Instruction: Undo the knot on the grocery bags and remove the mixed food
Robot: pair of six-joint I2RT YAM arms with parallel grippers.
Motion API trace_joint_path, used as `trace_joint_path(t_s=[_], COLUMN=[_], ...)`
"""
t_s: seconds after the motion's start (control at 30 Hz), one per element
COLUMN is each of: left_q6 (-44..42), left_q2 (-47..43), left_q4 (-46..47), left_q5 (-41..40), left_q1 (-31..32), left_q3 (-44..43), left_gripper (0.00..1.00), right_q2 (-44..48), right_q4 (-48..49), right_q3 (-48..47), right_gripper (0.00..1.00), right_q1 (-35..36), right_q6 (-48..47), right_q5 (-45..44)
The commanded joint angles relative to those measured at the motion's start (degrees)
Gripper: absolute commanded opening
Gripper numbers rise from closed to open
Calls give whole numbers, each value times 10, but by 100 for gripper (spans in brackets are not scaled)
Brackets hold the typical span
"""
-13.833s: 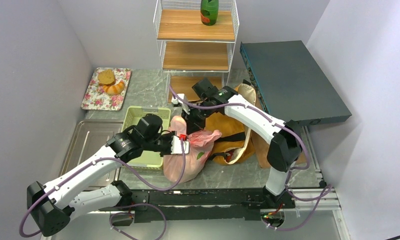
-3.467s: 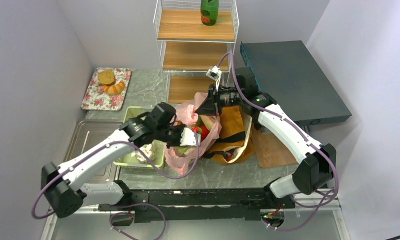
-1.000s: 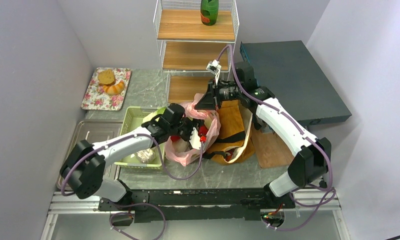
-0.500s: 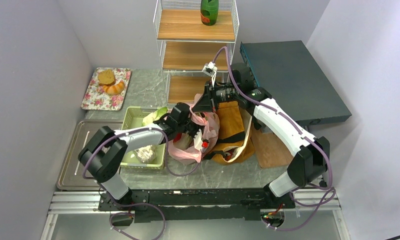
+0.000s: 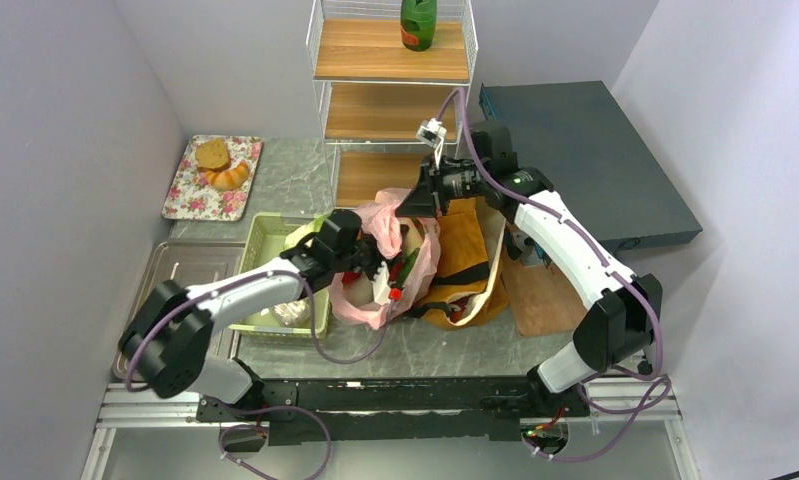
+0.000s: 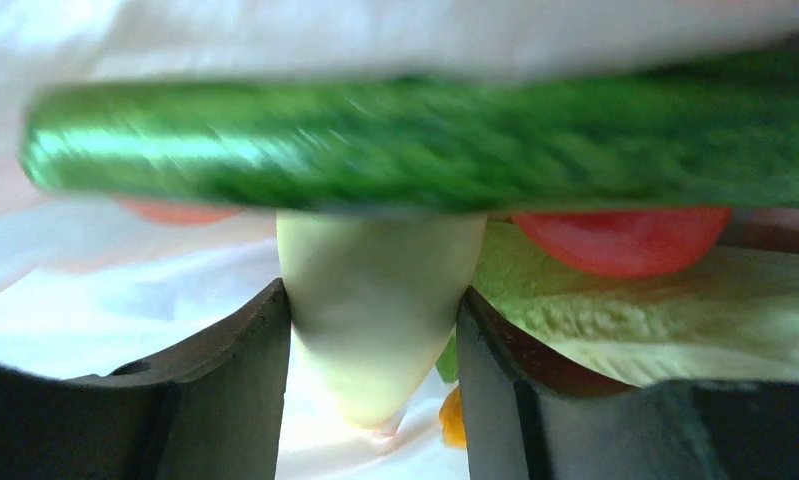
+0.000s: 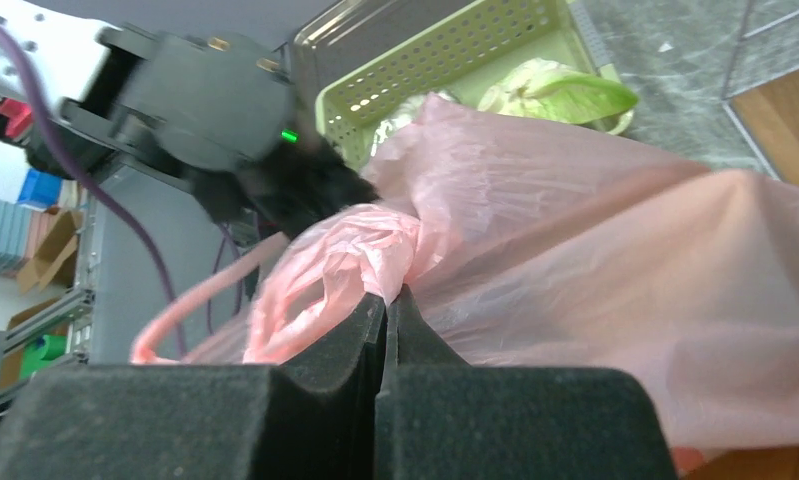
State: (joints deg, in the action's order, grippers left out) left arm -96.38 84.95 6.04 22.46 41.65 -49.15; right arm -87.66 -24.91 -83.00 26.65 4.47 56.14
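Two grippers are busy: the left gripper clamps a pale tapered vegetable stalk inside the thin pink plastic bag, whose bunched rim the right gripper pinches.

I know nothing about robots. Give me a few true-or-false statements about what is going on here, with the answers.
1. The right gripper is pinching the pink plastic bag. True.
2. The left gripper holds nothing. False: its fingers are closed on a pale vegetable.
3. The green bottle stands on the top shelf of the rack. True.
4. The green basket has nothing in it. False: leafy greens lie at its far end.
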Motion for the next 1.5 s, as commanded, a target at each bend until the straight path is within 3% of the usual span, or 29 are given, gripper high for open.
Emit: trace_joint_path(t_s=[0.0,0.2,0.5,0.83,0.93,1.03,1.1,1.17,1.23,1.37,1.47], left_q6=[72,176,415,664,809,869,918,979,992,882,840], left_q2=[-83,-152,-224,-207,-227,-233,-239,-244,-246,-231,-239], left_q4=[-27,-111,-244,-282,-217,-223,-245,-278,-372,-624,-667], left_q5=[27,108,241,320,322,287,263,287,298,229,117], left_q1=[-7,-40,-49,-41,-41,-50,-107,-233,-328,-439,-462], left_q3=[27,7,-79,-238,-280,-347,-375,-379,-374,-342,-253], left_gripper=[26,15,5,0,0,0,0,0,0,0,0], right_q2=[8,-6,-27,-47,-51,-55,-55,-52,-49,-43,-35], right_q4=[-22,-39,-16,6,12,19,17,15,14,11,12], right_q3=[-30,-47,-56,-63,-61,-59,-60,-59,-55,-49,-47], right_gripper=[0,0,0,0,0,0,0,0,0,0,0], right_q1=[-23,-32,-44,-48,-49,-49,-49,-49,-49,-48,-46], right_q6=[-52,-82,-71,-46,-46,-29,-30,-32,-34,-39,-39], right_q5=[19,19,16,23,24,23,22,20,20,21,17])
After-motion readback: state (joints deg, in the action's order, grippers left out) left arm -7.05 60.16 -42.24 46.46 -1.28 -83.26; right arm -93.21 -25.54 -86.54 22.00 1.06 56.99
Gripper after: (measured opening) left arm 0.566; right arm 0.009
